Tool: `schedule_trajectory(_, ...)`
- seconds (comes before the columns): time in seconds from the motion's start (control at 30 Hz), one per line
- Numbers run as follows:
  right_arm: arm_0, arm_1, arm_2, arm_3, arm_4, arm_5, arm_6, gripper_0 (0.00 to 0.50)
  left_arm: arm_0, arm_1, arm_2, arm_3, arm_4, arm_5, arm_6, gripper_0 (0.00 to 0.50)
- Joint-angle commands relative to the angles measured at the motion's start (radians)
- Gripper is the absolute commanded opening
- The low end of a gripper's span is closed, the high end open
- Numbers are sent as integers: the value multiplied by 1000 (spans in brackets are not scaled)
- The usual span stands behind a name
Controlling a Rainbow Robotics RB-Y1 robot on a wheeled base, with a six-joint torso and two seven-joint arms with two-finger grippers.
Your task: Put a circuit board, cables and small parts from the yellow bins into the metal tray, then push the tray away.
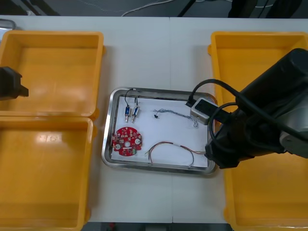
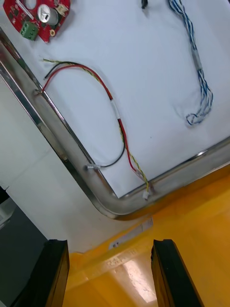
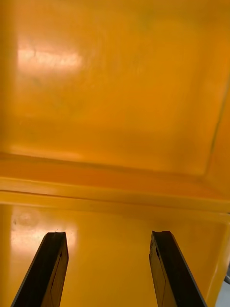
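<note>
The metal tray [image 1: 111, 103], white inside, lies between the yellow bins. In it are a round red circuit board [image 1: 127, 140], two small metal parts [image 1: 131, 113], a twisted blue and white cable [image 1: 175, 114] and a red and yellow cable [image 1: 171, 147]. My right arm [image 1: 240, 139] hangs over the near right bin, next to the tray's right rim. In the right wrist view my right gripper [image 2: 112, 273] is open over the orange bin [image 2: 191, 225], just short of the tray's corner [image 2: 103, 204]. Beyond that corner lies the red and yellow cable [image 2: 117, 115]. My left gripper [image 3: 108, 273] is open and holds nothing.
Two yellow bins stand at the left [image 1: 53, 62] and two at the right [image 1: 250, 53]. My left arm [image 1: 12, 84] is parked at the far left, over the wall [image 3: 115, 192] between the left bins. White table shows beyond the tray.
</note>
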Motion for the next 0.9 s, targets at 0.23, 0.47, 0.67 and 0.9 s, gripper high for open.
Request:
schedule_trajectory(0.23,-152,127,290,112,176,-95,68,500,64,15,18,-39,-30,6,-130,500)
schedule_trajectory(0.47,-215,212,439,216,262,-164,106,500,66,13,17,-40,-55,6,-145,500)
schedule_trajectory(0.67,-260,255,576,310,324,-225,210,500,66,15,0,-39,-71,6,-233,500)
schedule_trajectory(0.9,-263,259,689,345,383,-310,217,500,66,7,0,-40,-65,6,-236,500)
